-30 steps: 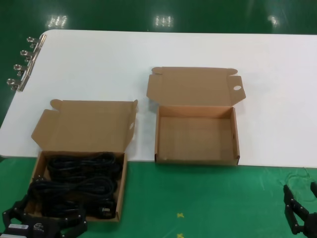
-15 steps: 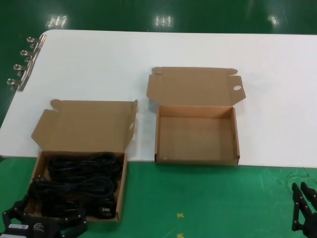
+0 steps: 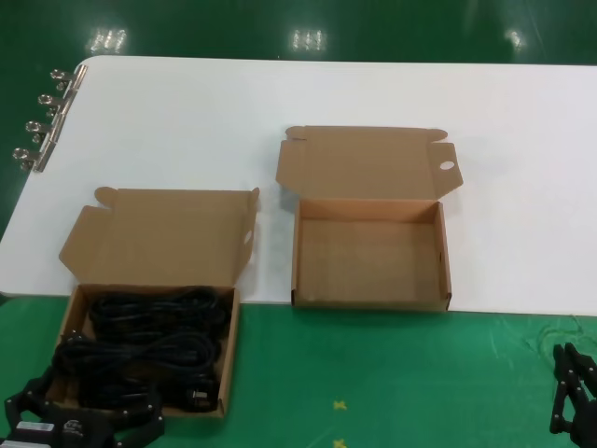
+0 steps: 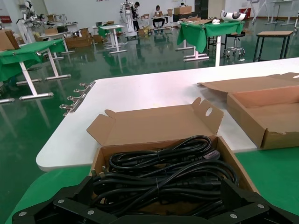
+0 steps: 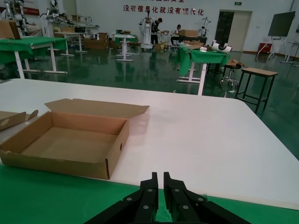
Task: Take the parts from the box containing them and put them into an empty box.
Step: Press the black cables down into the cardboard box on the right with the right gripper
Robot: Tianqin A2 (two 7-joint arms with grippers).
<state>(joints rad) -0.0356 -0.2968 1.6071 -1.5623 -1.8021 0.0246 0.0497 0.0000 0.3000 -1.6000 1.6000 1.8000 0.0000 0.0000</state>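
Observation:
Several black power cords lie coiled in the winged-lid cardboard box at the near left, on the green mat. They also show in the left wrist view, with that box's lid behind them. My left gripper is open wide at the box's near edge, its jaws spread over the cords and holding nothing. The empty box with the punched-hole lid tab sits in the middle on the white table, also in both wrist views. My right gripper is shut and empty at the near right.
Metal binder clips are fixed along the white table's far left edge. A green mat covers the near strip, with a small yellow mark on it. The empty box's lid lies open toward the far side.
My right gripper's fingers have closed together from open, and it has stayed nearly in place. The left gripper, cords and boxes have not moved.

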